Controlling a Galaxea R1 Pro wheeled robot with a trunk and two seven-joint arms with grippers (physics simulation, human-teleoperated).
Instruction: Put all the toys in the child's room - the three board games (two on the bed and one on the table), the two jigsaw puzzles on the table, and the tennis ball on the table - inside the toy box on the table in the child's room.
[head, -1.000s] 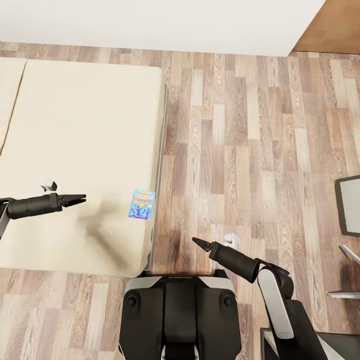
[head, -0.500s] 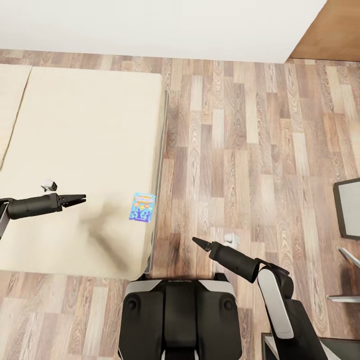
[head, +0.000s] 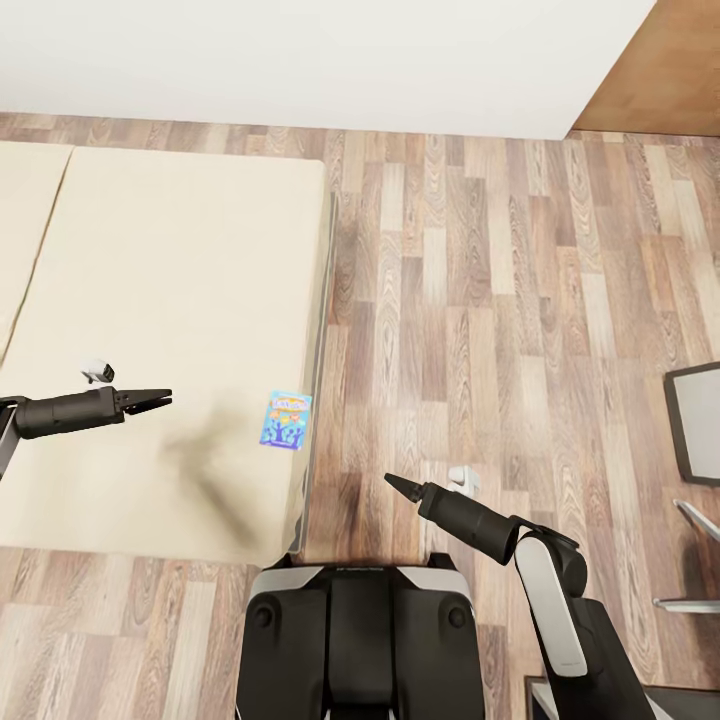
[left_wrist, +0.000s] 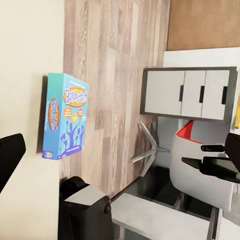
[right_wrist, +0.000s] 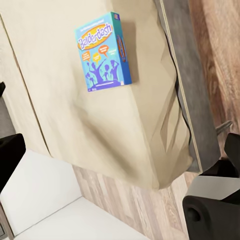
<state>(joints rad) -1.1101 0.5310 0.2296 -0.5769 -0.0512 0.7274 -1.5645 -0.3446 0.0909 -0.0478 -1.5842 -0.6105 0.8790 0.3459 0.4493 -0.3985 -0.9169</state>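
A small blue board game (head: 286, 419) lies flat on the beige mattress of the bed (head: 170, 280), close to its right edge and near corner. The same box (left_wrist: 65, 116) shows in the left wrist view, and the right wrist view shows it (right_wrist: 102, 52) with "Balderdash" on the cover. My left gripper (head: 160, 398) hovers over the mattress to the left of the game, open and empty. Over the wood floor right of the bed, my right gripper (head: 395, 483) is open and empty too. The toy box, jigsaw puzzles and tennis ball are out of view.
A white wall (head: 300, 50) runs behind the bed. Wood-plank floor (head: 480, 300) stretches to the right. A dark-framed grey panel (head: 700, 420) and chair legs (head: 695, 510) sit at the right edge. The left wrist view shows a grey three-door cabinet (left_wrist: 185, 92).
The whole head view has shifted, so the camera moved: bed and game sit slightly lower in the picture. Both arms keep the same pose.
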